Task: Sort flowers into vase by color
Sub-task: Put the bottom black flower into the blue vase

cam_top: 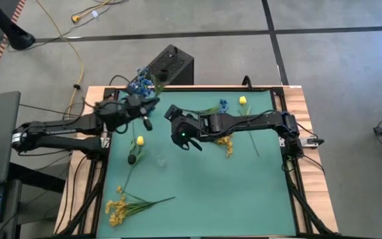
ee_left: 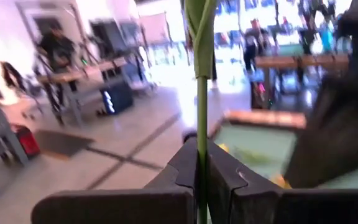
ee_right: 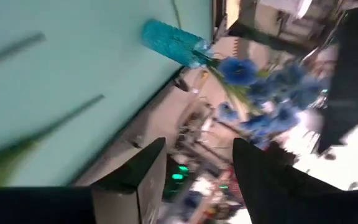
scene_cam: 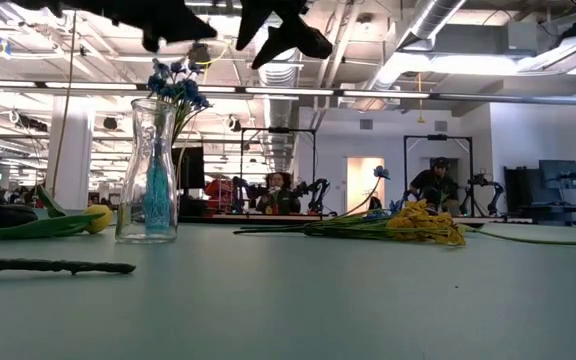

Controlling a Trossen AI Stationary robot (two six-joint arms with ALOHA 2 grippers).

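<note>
1. High view, looking down: the left gripper point(cam_top: 136, 105) sits near the back left corner of the green surface point(cam_top: 244, 192), close to the blue flowers point(cam_top: 138, 85) that stick out past the surface's edge. The right gripper point(cam_top: 178, 126) reaches across from the right, close beside the left one, probably to help or to wait its turn. Loose stems lie around: a yellow bud stem point(cam_top: 138, 141) just in front of the left gripper, a yellow spray point(cam_top: 117, 207) at the front left, another yellow spray point(cam_top: 226, 143) under the right arm, a small blue sprig point(cam_top: 223, 104) and a second yellow bud point(cam_top: 243, 100) at the back.

2. Low view, level with the surface: a clear glass vase point(scene_cam: 150, 172) stands upright at the left, empty, with blue flowers in a blue vase behind it. Both arms hang above it as dark shapes. A mixed pile of stems point(scene_cam: 408, 222) lies well apart to the right.

3. Left wrist view: the jaws are pinched on a thin green stalk point(ee_left: 201, 112), which runs straight up between them.

4. Right wrist view: the jaws stand apart and hold nothing; the blue vase's blue flowers lie ahead.
</note>
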